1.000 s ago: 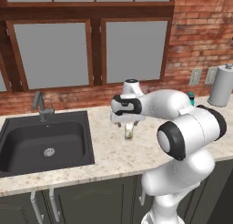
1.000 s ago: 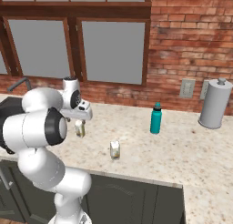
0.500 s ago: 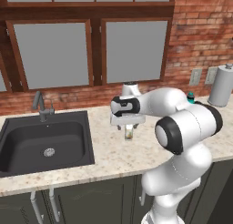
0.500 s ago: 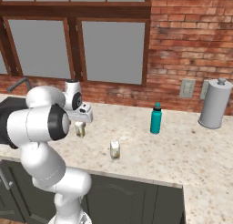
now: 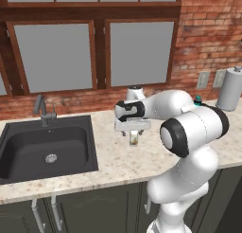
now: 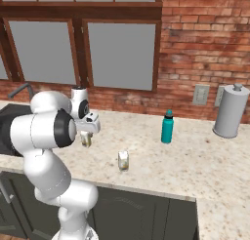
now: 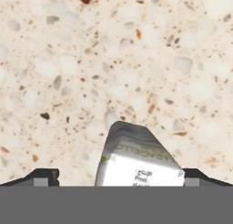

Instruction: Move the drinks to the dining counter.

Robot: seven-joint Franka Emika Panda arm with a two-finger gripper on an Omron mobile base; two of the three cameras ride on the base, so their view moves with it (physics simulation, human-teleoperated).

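From the left base view I saw the gripper (image 5: 133, 135) pointed straight down over the stone counter (image 5: 113, 163), just right of the black sink (image 5: 45, 147). One pale can (image 5: 133, 139) stood upright on the counter directly under the hand, between the fingers. In the hand view the can (image 7: 139, 159) sat between the two dark fingertips (image 7: 43, 175), one on each side, with a clear gap on the left side; I could not tell whether the jaws had closed on it. The can rested on the speckled surface.

In the right base view the same can (image 6: 86, 139) showed beneath the gripper (image 6: 87, 135), partly hidden by the hand. A second pale can (image 6: 123, 161) stood upright nearer the front edge, to the right of the first and apart from it. The teal bottle (image 6: 167, 127) with its dark cap stood farther right and closer to the brick wall. A grey paper-towel roll (image 6: 231, 111) stood at the far right.
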